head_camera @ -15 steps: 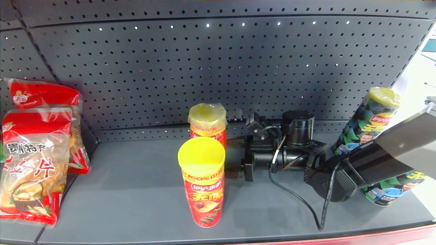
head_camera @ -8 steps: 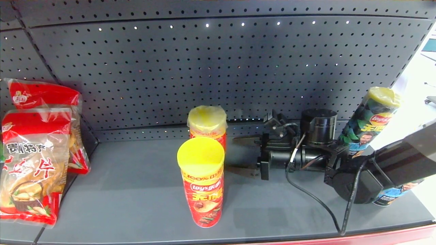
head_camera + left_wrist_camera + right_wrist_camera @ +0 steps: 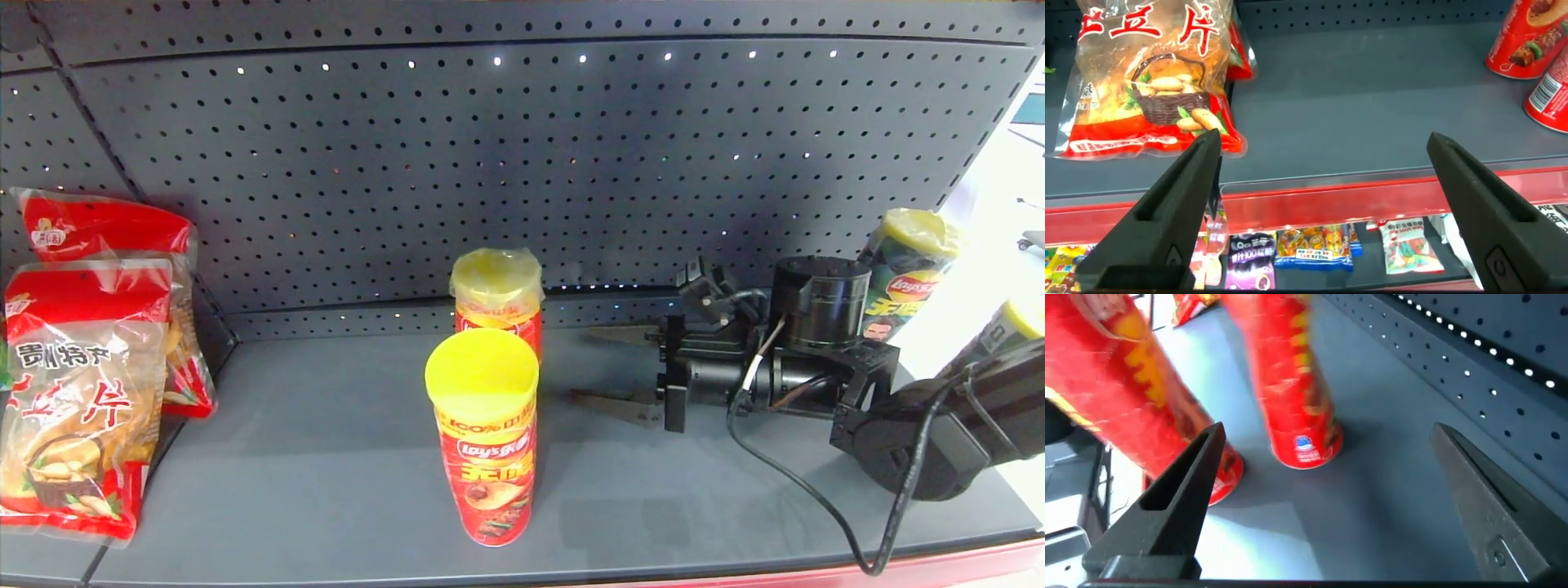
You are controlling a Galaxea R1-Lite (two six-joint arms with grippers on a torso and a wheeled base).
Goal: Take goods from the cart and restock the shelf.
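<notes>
Shelf: the shelf [image 3: 326,457] is already carrying stock in three groups, with bare board lying between them.
Red cans: two red chip cans are standing upright mid-shelf, the near can [image 3: 486,441] just in front of the far can [image 3: 498,298]; whether they are touching, I cannot tell.
Dark cans: one dark-green can [image 3: 906,261] is standing at the far right by the back panel, and a second yellow-lidded can [image 3: 1016,320] is peeking out behind the right arm.
Snack bags: red snack bags [image 3: 73,392] are leaning at the left end.
Right gripper: the right gripper [image 3: 580,365] is hanging low over the shelf just right of the red cans, jaws spread wide and gripping nothing.
Left gripper: the left gripper [image 3: 1323,204] is hanging before the shelf's near edge, near the bags, jaws wide apart and empty.
Done: the red cans are looking placed, with nothing gripping them.
Left: both grippers being empty, the next goods are probably waiting in the cart, and gaps are remaining to fill.
</notes>
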